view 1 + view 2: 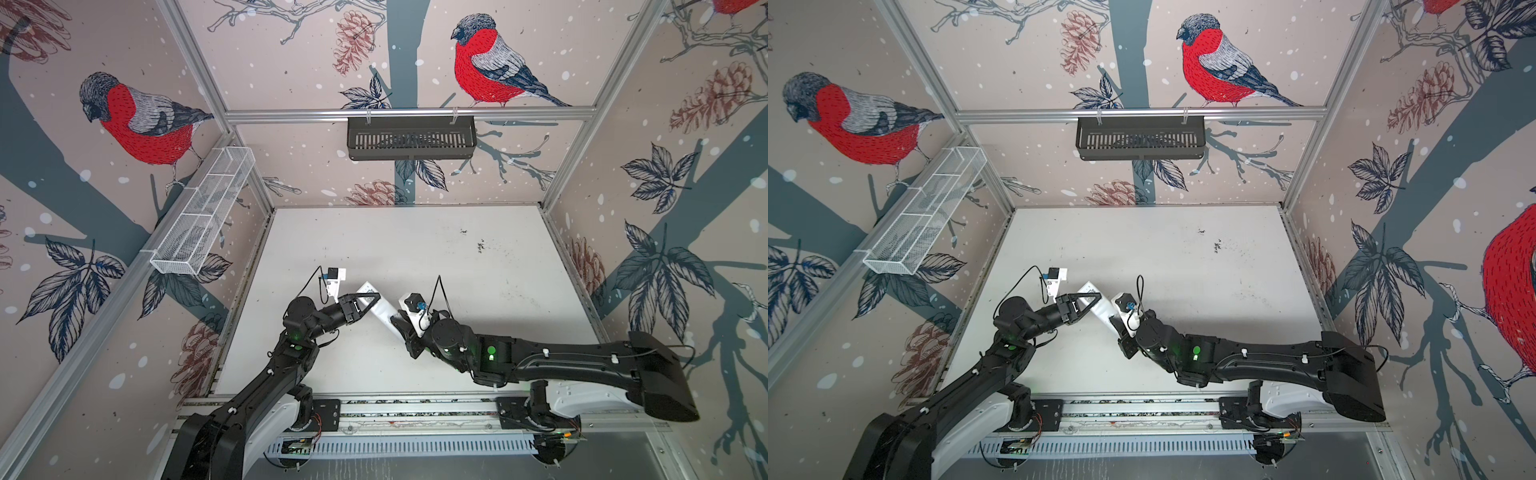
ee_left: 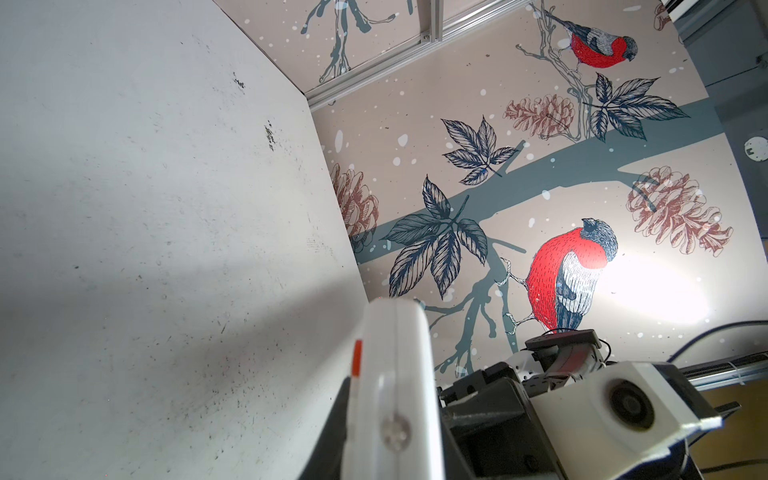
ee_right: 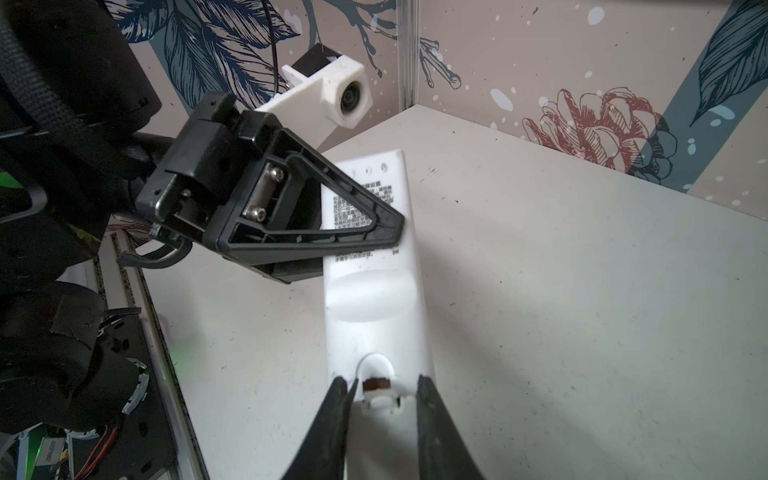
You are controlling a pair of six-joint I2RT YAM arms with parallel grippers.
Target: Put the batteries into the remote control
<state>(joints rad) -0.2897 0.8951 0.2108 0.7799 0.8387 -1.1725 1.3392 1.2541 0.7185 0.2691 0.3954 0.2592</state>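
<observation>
The white remote control lies slantwise between my two grippers, plain back up, with printed text near its far end. My left gripper is shut across that far end, and its view shows the remote edge-on. My right gripper is shut on the near end, one finger on each side. Between them, a small brown piece shows in a notch in the remote's back. The batteries are out of view.
The white table carries a few dark specks. A black slotted basket hangs on the back wall. A white wire basket hangs on the left wall. The arm rail runs along the front edge.
</observation>
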